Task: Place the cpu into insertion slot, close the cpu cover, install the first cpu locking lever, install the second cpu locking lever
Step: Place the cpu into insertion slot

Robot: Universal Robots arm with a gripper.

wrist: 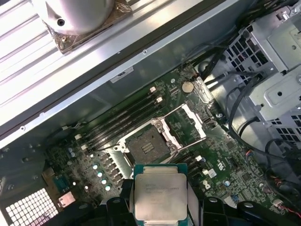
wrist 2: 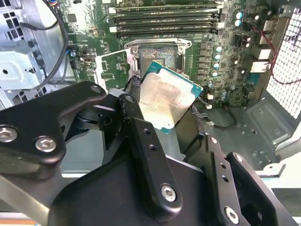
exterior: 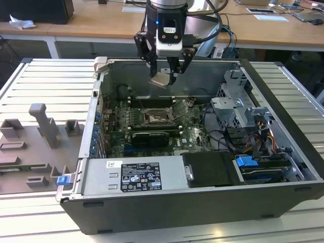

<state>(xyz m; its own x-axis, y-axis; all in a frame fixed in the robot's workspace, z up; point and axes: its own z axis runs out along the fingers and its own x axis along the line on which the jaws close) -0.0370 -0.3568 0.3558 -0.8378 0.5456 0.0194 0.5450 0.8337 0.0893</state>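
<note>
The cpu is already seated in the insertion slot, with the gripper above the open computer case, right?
No. The cpu is clamped in the gripper, not seated; the first wrist view shows the insertion slot empty. The gripper is indeed above the open computer case.

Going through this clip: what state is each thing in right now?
cpu: held aloft, not seated.
gripper: shut on the cpu.
insertion slot: empty, uncovered.
cpu cover: swung open.
</note>
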